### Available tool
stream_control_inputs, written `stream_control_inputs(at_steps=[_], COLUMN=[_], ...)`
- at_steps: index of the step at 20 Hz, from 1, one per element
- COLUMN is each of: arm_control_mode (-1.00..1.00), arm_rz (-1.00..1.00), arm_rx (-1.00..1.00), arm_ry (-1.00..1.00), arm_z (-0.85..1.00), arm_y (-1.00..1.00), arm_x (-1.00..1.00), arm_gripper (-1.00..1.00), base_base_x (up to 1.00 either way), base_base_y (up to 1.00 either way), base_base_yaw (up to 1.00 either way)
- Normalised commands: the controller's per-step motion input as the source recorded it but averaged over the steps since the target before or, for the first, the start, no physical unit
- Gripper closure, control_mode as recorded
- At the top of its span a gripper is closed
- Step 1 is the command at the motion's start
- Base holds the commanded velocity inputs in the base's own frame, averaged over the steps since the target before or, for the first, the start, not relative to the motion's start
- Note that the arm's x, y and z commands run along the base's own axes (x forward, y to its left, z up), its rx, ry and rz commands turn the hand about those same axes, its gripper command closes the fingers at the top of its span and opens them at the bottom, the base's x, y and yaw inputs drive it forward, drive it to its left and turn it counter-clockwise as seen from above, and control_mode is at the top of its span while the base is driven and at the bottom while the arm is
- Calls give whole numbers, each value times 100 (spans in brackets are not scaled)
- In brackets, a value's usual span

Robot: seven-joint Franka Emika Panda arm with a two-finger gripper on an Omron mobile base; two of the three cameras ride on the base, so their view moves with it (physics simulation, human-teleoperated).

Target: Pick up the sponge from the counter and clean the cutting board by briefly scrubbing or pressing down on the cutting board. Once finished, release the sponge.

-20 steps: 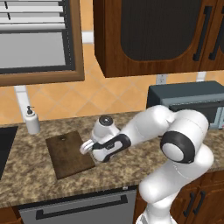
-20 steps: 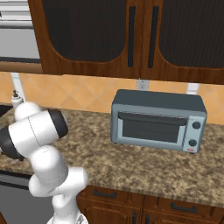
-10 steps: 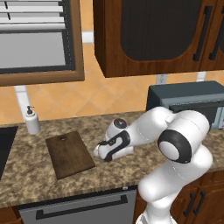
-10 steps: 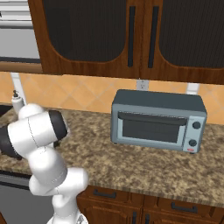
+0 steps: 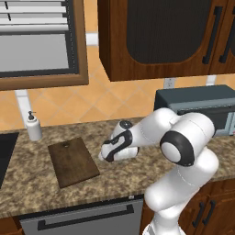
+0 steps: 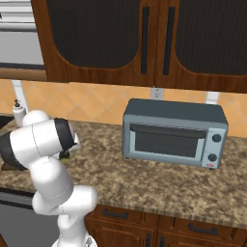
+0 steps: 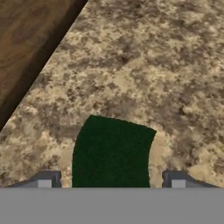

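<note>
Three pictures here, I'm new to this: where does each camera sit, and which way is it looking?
Left base view: behind the arm's left, looking down at the counter, cutting board and white arm.
Right base view: behind its right, facing the toaster oven; arm at lower left.
Hand view: on the hand, looking down at the sponge between open fingertips.
Shared: both base views show the soap dispenser.

Below my hand: dark green sponge (image 7: pixel 111 151) on speckled brown-tan granite tabletop (image 7: pixel 144 74), dark brown wood-grain cutting board (image 7: pixel 26 39) w/ darker edge.
</note>
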Motion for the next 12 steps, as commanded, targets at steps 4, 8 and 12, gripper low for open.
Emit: stream_control_inputs(at_steps=[4, 8, 12], arm_control_mode=[-100, -100, -100], arm_rz=[0, 5, 14], arm_rx=[0, 0, 0], arm_ry=[-3, -23, -28], arm_z=[14, 70, 93], arm_y=[-16, -21, -31], arm_x=[-17, -92, -100], arm_gripper=[-100, -100, -100], base_base_x=[0, 0, 0], base_base_y=[0, 0, 0], base_base_yaw=[0, 0, 0])
